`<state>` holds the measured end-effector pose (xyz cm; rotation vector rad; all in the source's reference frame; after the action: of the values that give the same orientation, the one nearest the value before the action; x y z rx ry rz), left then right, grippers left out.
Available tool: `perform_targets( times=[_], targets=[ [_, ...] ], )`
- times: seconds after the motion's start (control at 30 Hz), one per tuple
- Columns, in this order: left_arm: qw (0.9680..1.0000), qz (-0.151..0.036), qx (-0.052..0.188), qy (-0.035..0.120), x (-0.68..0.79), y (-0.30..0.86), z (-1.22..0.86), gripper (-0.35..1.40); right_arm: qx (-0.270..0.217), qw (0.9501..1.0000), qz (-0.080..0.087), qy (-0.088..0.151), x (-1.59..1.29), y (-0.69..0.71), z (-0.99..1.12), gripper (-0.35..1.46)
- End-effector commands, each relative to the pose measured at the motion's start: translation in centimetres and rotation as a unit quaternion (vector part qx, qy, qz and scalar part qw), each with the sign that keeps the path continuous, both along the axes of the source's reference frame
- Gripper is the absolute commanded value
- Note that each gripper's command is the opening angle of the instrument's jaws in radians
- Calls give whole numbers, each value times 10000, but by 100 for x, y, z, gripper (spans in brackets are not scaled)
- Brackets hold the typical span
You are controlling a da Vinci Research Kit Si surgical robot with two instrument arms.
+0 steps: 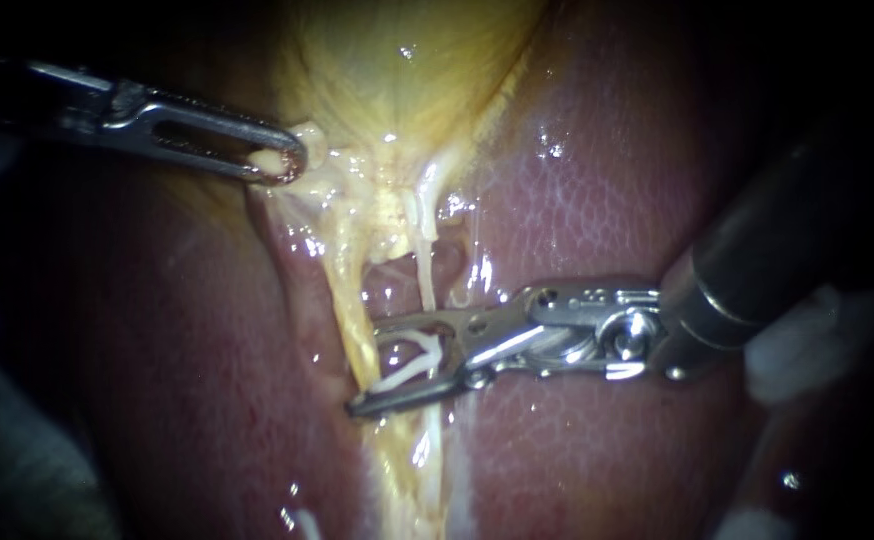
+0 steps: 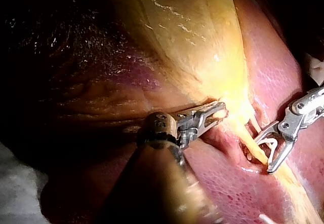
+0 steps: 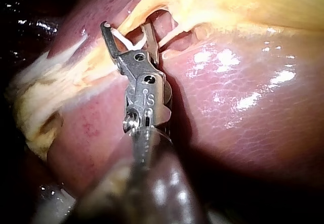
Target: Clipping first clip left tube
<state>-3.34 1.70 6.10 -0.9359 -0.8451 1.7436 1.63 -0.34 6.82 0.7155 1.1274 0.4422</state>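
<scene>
Left instrument (image 1: 282, 160) with jaws clamped on pale tissue at the neck of the gallbladder (image 1: 407, 70); right instrument (image 1: 367, 368), lying across the liver (image 1: 597, 200), with jaws spread, gripping an open white clip (image 1: 412, 365) astride the yellowish left tube (image 1: 347, 300) running down from the gallbladder

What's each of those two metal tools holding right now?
Left instrument: jaws shut on pale tissue.
Right instrument: jaws spread, holding a white clip, not yet squeezed.
</scene>
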Motion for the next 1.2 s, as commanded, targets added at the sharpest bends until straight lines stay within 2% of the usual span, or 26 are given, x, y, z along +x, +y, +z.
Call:
perform_targets(
  times=[0.03,0.2,0.4,0.8,0.93,1.07,1.2],
  targets=[
    [10000,1,1,-2,0,0,0,-35,32,10000,38,47,3,-1,-1,50],
    [10000,2,1,-2,0,0,0,-35,160,9994,118,270,14,-7,-8,50],
    [10000,4,1,-4,1,0,0,-35,310,9979,11,566,20,-16,-21,50],
    [10000,0,-2,-1,3,1,-1,-35,472,9923,-465,1049,26,-46,-56,48],
    [10000,0,-1,-1,3,1,-1,-35,493,9905,-607,1131,27,-48,-60,45],
    [10000,1,-1,-1,3,1,-1,-35,508,9893,-702,1176,26,-45,-59,39],
    [10000,0,-1,-1,3,1,-1,-35,469,9911,-545,1118,23,-40,-59,27]
  ],
)
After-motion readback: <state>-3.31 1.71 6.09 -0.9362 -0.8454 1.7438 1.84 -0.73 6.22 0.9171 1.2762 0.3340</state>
